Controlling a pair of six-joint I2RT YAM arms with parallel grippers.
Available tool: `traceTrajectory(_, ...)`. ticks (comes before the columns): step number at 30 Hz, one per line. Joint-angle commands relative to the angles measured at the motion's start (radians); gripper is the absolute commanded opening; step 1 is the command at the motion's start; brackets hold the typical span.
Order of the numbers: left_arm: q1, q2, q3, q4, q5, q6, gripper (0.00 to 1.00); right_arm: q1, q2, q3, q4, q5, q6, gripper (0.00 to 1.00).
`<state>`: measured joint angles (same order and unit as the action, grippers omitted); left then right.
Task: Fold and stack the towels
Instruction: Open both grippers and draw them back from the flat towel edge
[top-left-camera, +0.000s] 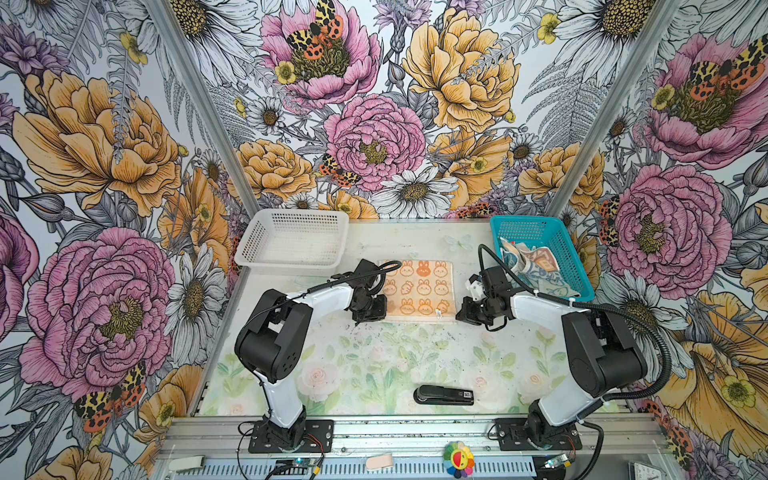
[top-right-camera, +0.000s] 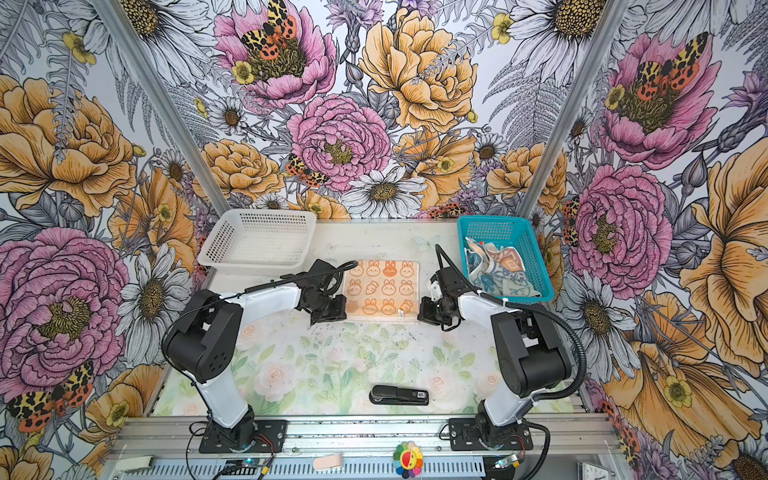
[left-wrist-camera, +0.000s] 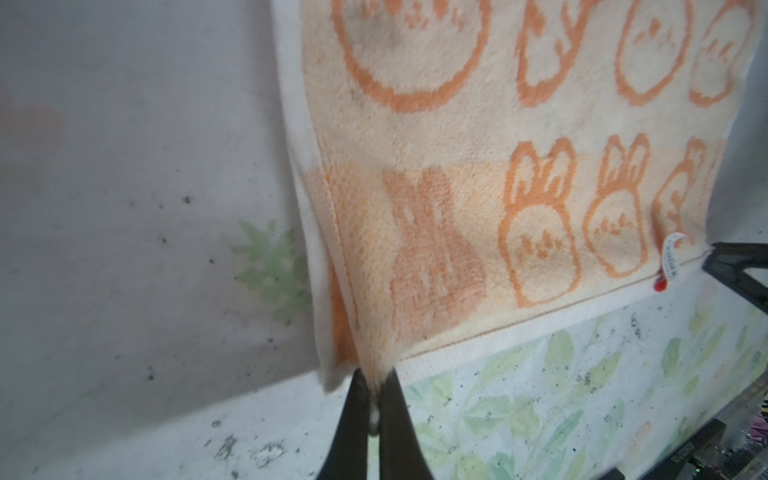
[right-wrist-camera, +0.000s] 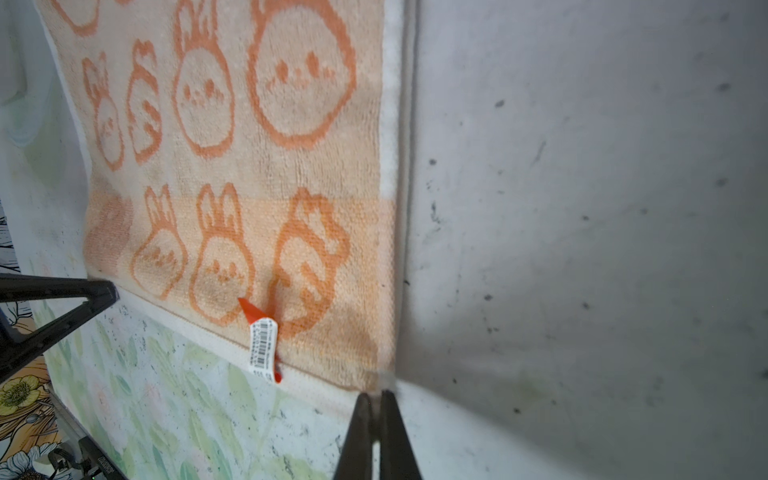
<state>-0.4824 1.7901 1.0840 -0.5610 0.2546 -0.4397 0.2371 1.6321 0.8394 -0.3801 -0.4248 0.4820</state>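
Starting on the left, you are seeing a white perforated plastic basket (top-left-camera: 254, 245) sitting at the back left of the pale, flower-printed surface (top-left-camera: 374, 365). In front of it and toward the middle, your left tool (left-wrist-camera: 375, 381) is clenching the near left corner of the orange-and-cream terry towel (top-left-camera: 419, 291) printed with bunnies and carrots. In the left wrist view the cloth is bunching to a point between the two black fingers (left-wrist-camera: 353, 415), and that corner is rising a little.

In both top views the orange-and-cream terry towel is lying spread out in the middle of the surface, between your two tools. A deeper orange band is running along its near edge. A small white barcode label (right-wrist-camera: 262, 345) with a red tab is sticking out of that edge, closer to the right corner.

Nearer to you, well apart from the towel, a black stapler (top-left-camera: 444, 395) is lying flat on the surface.

Further right, your right tool (right-wrist-camera: 377, 397) is pinching tight at the near right corner of the same towel. In the right wrist view the corner is running straight into the fingertips, so the tool appears to be gripping cloth there too.

At the far right, a teal perforated plastic basket (top-left-camera: 575, 270) is sitting at the back right of the surface. It is holding a crumpled heap of towels (top-left-camera: 530, 262) in teal-blue, cream and orange, all jumbled together and unfolded.
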Motion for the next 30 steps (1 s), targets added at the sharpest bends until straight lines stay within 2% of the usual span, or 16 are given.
traceTrajectory(1,0.013,0.012,-0.013,-0.021,-0.085,-0.011,0.0,-0.011,0.009,-0.012,-0.013,0.1,0.003,0.0)
traceTrajectory(3,0.01,0.017,-0.01,-0.02,-0.084,-0.011,0.0,-0.008,0.017,-0.011,-0.012,0.1,0.003,0.0)
traceTrajectory(8,0.002,0.018,-0.001,-0.02,-0.071,-0.015,0.11,0.007,0.026,-0.009,-0.007,0.113,0.008,0.01)
traceTrajectory(14,-0.007,0.006,0.025,-0.022,-0.052,-0.022,0.27,0.025,0.028,0.003,-0.008,0.118,0.017,0.19)
traceTrajectory(16,-0.01,-0.005,0.03,-0.022,-0.053,-0.027,0.35,0.029,0.015,0.003,-0.008,0.118,0.02,0.26)
traceTrajectory(18,-0.012,-0.017,0.036,-0.022,-0.054,-0.029,0.4,0.032,-0.002,0.006,-0.011,0.108,0.023,0.38)
traceTrajectory(20,-0.013,-0.035,0.046,-0.026,-0.05,-0.034,0.53,0.033,-0.032,0.007,-0.013,0.096,0.03,0.48)
traceTrajectory(22,-0.014,-0.064,0.069,-0.035,-0.049,-0.036,0.71,0.032,-0.077,0.021,-0.028,0.089,0.035,0.61)
traceTrajectory(24,-0.016,-0.091,0.106,-0.047,-0.044,-0.04,0.98,0.031,-0.118,0.055,-0.06,0.091,0.033,0.74)
traceTrajectory(27,-0.012,-0.113,0.174,-0.044,-0.007,-0.058,0.99,0.02,-0.155,0.128,-0.089,0.067,0.036,0.99)
traceTrajectory(30,-0.006,-0.086,0.258,-0.005,0.05,-0.098,0.99,0.005,-0.128,0.226,-0.085,0.021,0.047,0.99)
